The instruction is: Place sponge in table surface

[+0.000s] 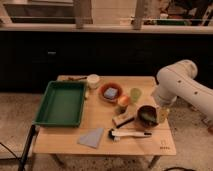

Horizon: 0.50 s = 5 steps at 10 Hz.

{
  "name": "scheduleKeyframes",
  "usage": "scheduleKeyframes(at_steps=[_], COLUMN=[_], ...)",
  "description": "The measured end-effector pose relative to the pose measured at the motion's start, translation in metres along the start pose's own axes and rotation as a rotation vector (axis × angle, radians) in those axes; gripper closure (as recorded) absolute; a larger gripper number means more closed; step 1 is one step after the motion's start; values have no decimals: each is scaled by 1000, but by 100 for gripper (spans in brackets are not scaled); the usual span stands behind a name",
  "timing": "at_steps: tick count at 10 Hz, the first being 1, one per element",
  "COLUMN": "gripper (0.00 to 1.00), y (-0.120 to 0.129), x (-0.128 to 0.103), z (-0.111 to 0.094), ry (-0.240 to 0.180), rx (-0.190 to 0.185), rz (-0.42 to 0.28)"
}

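I have just one arm (pixel 181 84) to work with, so there is no picking between sides. My gripper (pixel 161 114) hangs well above the table at the far side from the green tray (pixel 60 102). It sits just beside the dark bowl (pixel 147 114). I cannot tell how wide it is set, and I cannot tell if it has anything in it.

The sponge (pixel 111 93) is what I care about. From the gripper it lies across the table toward the tray side and farther back, well apart from it. It sits inside the red-brown bowl (pixel 111 99), not on the wood. The dark bowl, a green cup (pixel 135 94) and an orange round thing (pixel 123 101) all stand between the gripper and the sponge. I think I must go up and over them, not straight across.

The sponge is a small light-blue block and looks soft. It looks nearly square from here, so I cannot tell which way its long side runs. It takes up most of the inside of its bowl.

The table surface (pixel 102 115) has bare wood from the gripper toward the tray, past the tan block (pixel 122 119). I think that is a good spot to put the sponge down.
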Motion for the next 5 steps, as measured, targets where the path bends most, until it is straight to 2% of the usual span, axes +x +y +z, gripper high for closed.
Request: scheduleKeyframes(at_steps=[1,5], gripper=[20,20], y=[-8,-22], x=[-10,-23], z=[1,4], ry=[3,8], rx=[1,9], rz=[-16,-43])
